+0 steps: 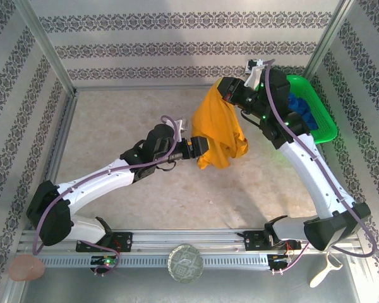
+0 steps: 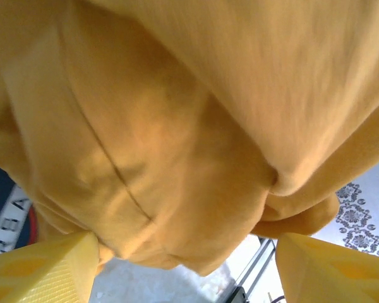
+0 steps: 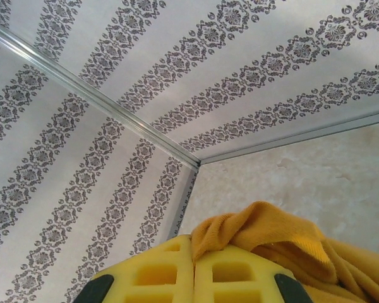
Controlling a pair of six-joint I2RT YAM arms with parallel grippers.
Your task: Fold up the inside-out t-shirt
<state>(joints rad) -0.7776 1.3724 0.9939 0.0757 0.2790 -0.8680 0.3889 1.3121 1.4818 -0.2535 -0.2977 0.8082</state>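
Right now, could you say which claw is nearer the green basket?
Right. The right claw, shut on the t-shirt, is left of the green basket; the left claw, open, is farther left beside the shirt's lower part.

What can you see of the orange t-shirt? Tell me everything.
The t-shirt is mustard-orange soft cloth, wrinkled, with a stitched seam showing. It hangs as a bunched bundle just right of the middle of the table, pinched at its top in the shut jaws of the right gripper. The left gripper sits at its lower left edge, jaws open beside hanging folds. Whether it touches the table is unclear.
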